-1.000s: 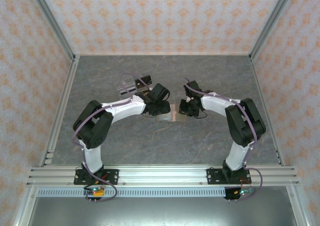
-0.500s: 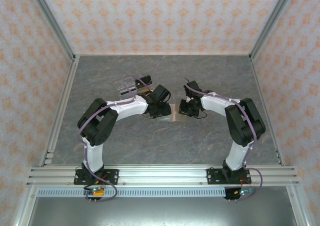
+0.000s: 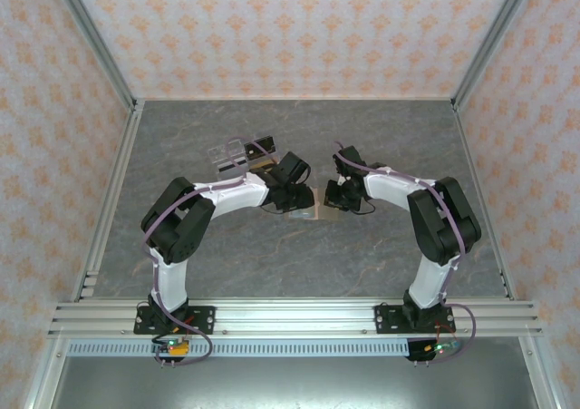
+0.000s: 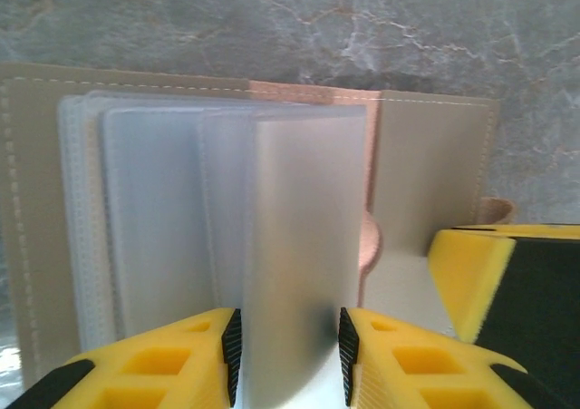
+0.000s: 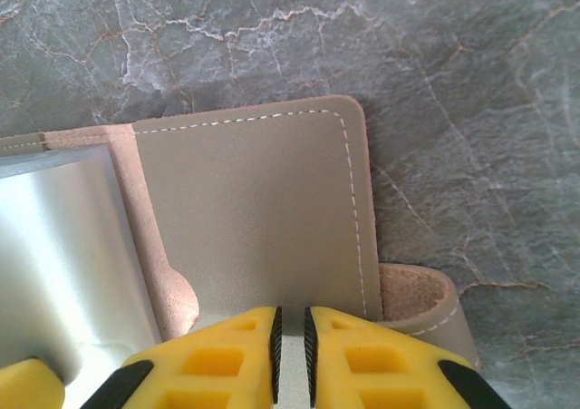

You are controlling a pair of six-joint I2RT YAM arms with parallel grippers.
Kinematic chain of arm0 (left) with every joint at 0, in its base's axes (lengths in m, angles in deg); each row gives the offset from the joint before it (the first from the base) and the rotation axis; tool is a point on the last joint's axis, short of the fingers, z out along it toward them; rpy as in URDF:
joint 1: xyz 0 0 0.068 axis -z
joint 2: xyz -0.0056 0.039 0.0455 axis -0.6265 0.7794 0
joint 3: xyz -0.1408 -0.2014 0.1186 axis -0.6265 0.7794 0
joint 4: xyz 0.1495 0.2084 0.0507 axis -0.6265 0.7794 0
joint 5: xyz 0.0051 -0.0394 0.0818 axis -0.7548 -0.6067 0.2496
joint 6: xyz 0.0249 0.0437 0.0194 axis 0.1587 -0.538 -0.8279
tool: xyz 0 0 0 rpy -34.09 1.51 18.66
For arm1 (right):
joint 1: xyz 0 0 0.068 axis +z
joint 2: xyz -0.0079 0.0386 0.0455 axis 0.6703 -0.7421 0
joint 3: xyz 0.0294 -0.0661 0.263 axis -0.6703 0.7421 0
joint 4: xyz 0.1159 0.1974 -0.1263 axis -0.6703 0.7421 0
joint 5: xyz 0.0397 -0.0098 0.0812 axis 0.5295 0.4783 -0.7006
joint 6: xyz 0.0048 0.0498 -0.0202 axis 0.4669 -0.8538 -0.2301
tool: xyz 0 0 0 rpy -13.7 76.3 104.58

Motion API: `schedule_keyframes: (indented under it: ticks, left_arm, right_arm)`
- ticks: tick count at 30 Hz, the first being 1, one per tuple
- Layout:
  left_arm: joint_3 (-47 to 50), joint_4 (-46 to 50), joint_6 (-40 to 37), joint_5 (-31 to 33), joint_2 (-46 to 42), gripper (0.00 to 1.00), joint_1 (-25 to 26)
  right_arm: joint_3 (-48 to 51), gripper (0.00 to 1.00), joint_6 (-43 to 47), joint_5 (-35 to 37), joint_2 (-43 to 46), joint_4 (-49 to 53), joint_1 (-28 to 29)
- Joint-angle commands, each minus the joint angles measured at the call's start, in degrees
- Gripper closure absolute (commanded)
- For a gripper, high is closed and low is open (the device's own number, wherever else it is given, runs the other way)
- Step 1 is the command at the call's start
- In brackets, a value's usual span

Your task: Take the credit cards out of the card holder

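Note:
The card holder (image 3: 308, 209) lies open on the table between both grippers, tan-grey with white stitching (image 4: 435, 173) (image 5: 254, 209). Several frosted plastic sleeves (image 4: 154, 219) fan out from its spine. My left gripper (image 3: 288, 197) (image 4: 288, 355) is closing on one frosted sleeve (image 4: 304, 228), which stands up between its pads. I cannot tell whether a card is inside it. My right gripper (image 3: 333, 199) (image 5: 292, 355) is slightly open on the holder's right panel, jaws almost touching. A strap loop (image 5: 417, 300) sticks out beside it.
A clear plastic tray (image 3: 232, 155) with a black piece (image 3: 261, 143) sits just behind the left gripper. The right gripper's yellow finger (image 4: 476, 273) stands close beside the left one. The marbled grey table (image 3: 299, 264) is walled on three sides.
The left arm's elbow has swung a little to the right, and its gripper has shifted slightly at the holder. A pale sleeve edge now shows beside it. The right arm has not moved.

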Motion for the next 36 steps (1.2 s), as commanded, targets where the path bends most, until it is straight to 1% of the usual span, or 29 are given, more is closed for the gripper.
schedule_keyframes:
  ticks: [1,4,6,10,13,15,17,22,24,26,27,28,32,34,36]
  left_arm:
    - [0.8,-2.9,0.4,-2.5,0.4,0.63,-0.5]
    - [0.9,-3.2,0.4,-2.8,0.4,0.65,-0.6]
    - [1.1,-3.3,0.5,-2.8,0.3,0.69,-0.7]
    - [1.7,-3.3,0.6,-2.2,-0.4,0.83,-1.0]
    - [2.8,-2.4,0.5,-1.0,-1.0,0.91,-1.3]
    - [3.6,-1.3,0.0,-0.4,-3.3,0.97,-1.5]
    - [4.3,0.0,-0.5,0.4,-4.5,1.0,-1.6]
    - [5.3,1.2,-1.3,1.1,-6.5,1.0,-1.6]
    - [5.4,0.8,-1.6,0.7,-7.1,1.0,-1.5]
    - [5.2,-0.1,-1.7,0.0,-7.3,1.0,-1.3]
    - [5.0,-0.5,-1.7,-0.6,-7.1,0.99,-1.3]
    - [4.7,-1.2,-1.7,-1.5,-6.7,0.94,-1.2]
    - [2.3,-3.8,-1.4,-4.8,-4.5,0.71,-0.1]
    - [0.9,-4.6,-1.2,-5.7,-3.2,0.64,0.4]
    - [-0.1,-5.2,-0.9,-6.3,-2.0,0.6,0.7]
  right_arm:
    - [-0.2,0.82,0.5,1.8,-1.7,1.2,0.0]
    - [-0.2,0.82,0.4,1.7,-1.4,1.1,0.1]
    - [-0.2,0.82,0.3,1.8,-0.8,1.1,0.0]
    - [0.8,0.81,-0.4,2.6,3.0,0.6,0.0]
    - [2.0,0.77,-1.2,4.1,7.3,0.2,-0.1]
    - [2.8,0.72,-1.6,5.3,9.7,0.3,-0.1]
    - [3.4,0.69,-1.9,7.1,12.2,0.8,-0.1]
    - [4.4,0.63,-2.7,12.9,17.0,2.9,-0.1]
    - [4.9,0.61,-2.9,13.7,18.6,2.9,-0.1]
    - [5.1,0.6,-2.6,12.9,19.7,2.7,-0.1]
    - [5.0,0.6,-2.6,12.3,19.8,2.6,-0.1]
    - [4.9,0.6,-2.5,11.7,19.8,2.6,-0.1]
    - [4.8,0.6,-2.8,9.7,19.3,2.0,-0.1]
    - [4.9,0.6,-3.1,9.3,19.3,1.6,-0.1]
    - [5.2,0.6,-3.1,9.1,19.5,1.3,-0.1]
